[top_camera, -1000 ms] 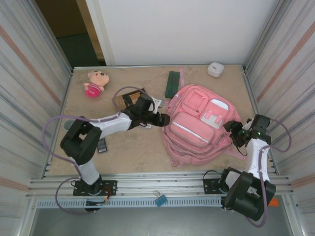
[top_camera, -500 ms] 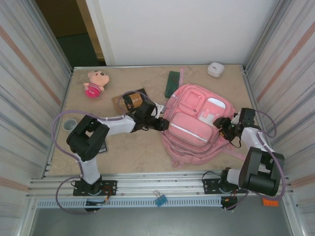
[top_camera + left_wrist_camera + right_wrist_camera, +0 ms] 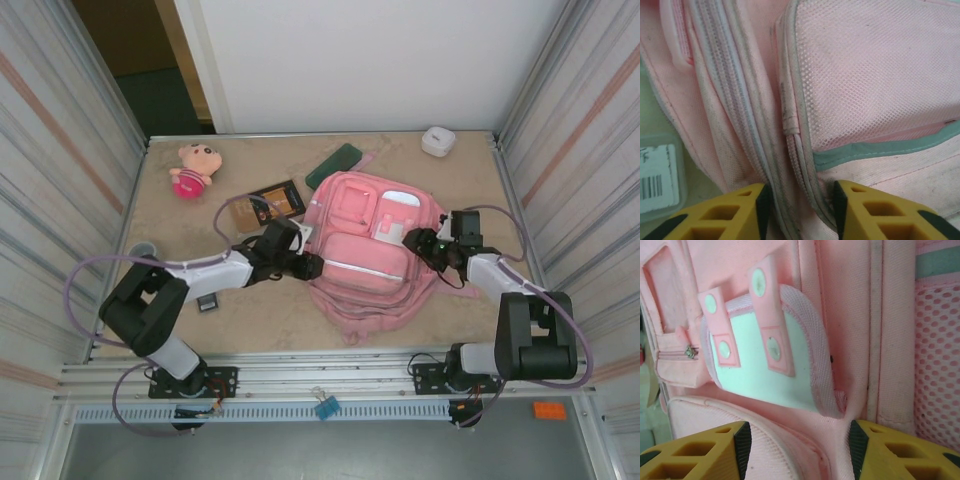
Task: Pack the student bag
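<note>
Mid-table, student bag (image 3: 365,265), left fingers (image 3: 715,217) straddling it

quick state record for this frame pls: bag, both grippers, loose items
bag: student bag, flat on the table, front pockets up
left arm: left gripper at the bag's left edge, jaws astride a zip seam, grip unclear
right arm: right gripper at the bag's right side, jaws apart beside the white-flapped pocket, grip unclear
loose: plush doll, brown booklet, dark green case, white box, all outside the bag
</note>
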Controlling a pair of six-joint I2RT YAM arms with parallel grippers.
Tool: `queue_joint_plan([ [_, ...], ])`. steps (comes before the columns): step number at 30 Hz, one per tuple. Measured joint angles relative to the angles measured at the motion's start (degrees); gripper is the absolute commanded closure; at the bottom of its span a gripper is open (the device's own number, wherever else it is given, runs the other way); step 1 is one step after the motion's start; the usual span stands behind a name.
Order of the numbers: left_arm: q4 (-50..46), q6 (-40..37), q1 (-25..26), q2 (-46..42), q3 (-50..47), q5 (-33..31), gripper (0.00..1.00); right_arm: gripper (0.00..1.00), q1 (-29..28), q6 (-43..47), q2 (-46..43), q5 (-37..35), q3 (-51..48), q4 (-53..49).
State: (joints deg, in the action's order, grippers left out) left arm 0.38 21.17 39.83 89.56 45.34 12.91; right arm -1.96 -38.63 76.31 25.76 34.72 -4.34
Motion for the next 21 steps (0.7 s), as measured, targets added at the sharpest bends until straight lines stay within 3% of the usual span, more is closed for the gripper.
queue_joint_plan([
  [2, -1.42, -1.38, 0.04, -3.63, -1.22, -1.62, 0.40, 0.44, -1.88, -0.57, -0.20, -0.04, 0.00, 0.44],
  [5, -3.26, -5.18, 0.04, -11.52, -2.29, -3.26, 0.39, 0.41, -3.37, -1.01, -2.64, -0.07, 0.35, -1.20],
  [10, -3.37, -17.73, 0.07, -21.29, -1.01, -2.10, 0.40, 0.39, 0.79, -0.57, -11.54, -0.13, 5.01, -8.96],
  [15, -3.28, -32.68, 0.92, -18.62, 1.77, 2.75, 0.39, 0.39, 8.72, 0.11, -20.76, 1.01, 4.94, -14.73],
  [21, -4.04, -52.24, 4.57, -8.98, 7.58, 8.13, 0.34, 0.38, 9.11, 0.07, -30.10, 0.61, -0.35, -19.71],
])
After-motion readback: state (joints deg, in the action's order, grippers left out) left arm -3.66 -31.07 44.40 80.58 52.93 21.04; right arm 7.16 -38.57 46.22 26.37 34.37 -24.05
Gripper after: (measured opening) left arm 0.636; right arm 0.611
